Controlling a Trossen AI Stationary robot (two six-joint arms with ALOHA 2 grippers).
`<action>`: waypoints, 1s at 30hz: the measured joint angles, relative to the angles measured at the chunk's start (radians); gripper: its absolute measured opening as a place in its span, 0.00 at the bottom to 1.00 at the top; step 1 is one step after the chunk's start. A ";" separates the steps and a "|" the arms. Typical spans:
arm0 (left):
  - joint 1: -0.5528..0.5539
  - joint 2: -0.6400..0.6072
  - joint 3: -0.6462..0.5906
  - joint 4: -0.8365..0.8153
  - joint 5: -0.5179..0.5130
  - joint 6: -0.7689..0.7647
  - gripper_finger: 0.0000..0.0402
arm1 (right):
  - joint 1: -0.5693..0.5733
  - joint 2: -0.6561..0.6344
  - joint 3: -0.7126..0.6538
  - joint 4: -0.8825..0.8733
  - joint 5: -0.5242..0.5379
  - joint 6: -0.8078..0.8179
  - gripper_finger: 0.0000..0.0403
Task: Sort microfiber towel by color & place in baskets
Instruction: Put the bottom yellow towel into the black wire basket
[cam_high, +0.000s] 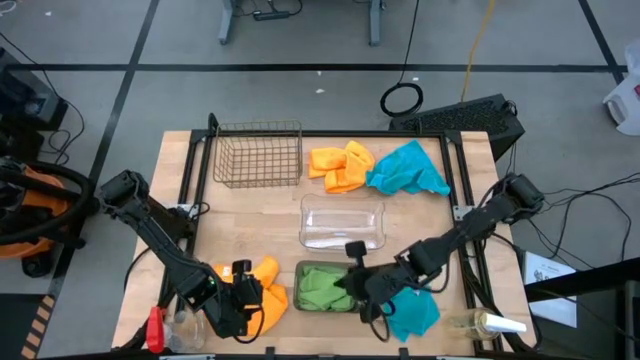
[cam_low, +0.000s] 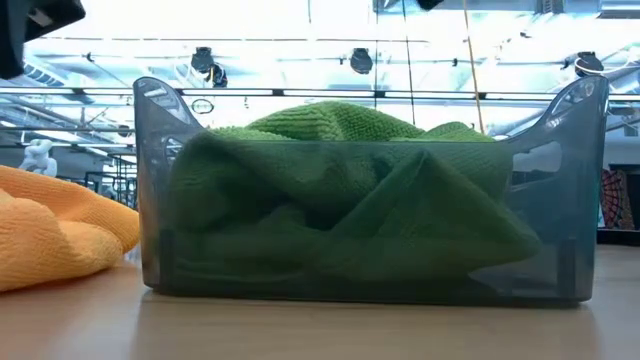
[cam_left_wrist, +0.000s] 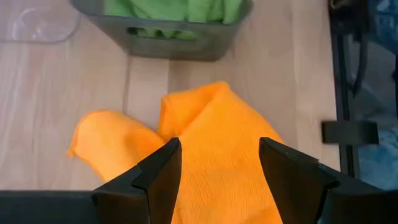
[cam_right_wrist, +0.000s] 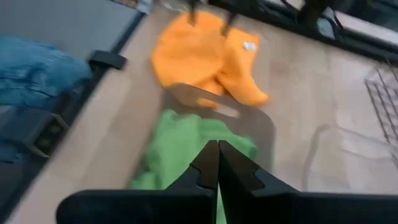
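Both arms are matte black, built of slim tubular links with bulkier rounded joint housings. Left gripper (cam_left_wrist: 217, 165): two dark, flat wedge-shaped fingers (cam_left_wrist: 158, 174) with angled tips, mounted on a black crossbar. Right gripper (cam_right_wrist: 217, 163): same black angular fingers, stepped notches near the tips. Small black block on top of the right wrist (cam_high: 355, 247). Left wrist (cam_high: 240, 268) is plain black.

Overhead and table-level cameras, the latter close up, plus both wrist cameras share the grey tray (cam_high: 300, 272).
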 joint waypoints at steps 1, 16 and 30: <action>0.001 0.000 0.000 0.000 0.001 -0.022 0.55 | 0.008 0.005 0.000 0.018 0.000 -0.005 0.00; -0.039 0.038 -0.006 0.033 0.145 -0.298 0.65 | 0.032 0.080 0.000 0.054 0.029 -0.035 0.00; -0.081 0.038 -0.006 -0.037 0.072 -0.378 0.80 | 0.032 0.080 0.000 0.052 0.074 -0.075 0.00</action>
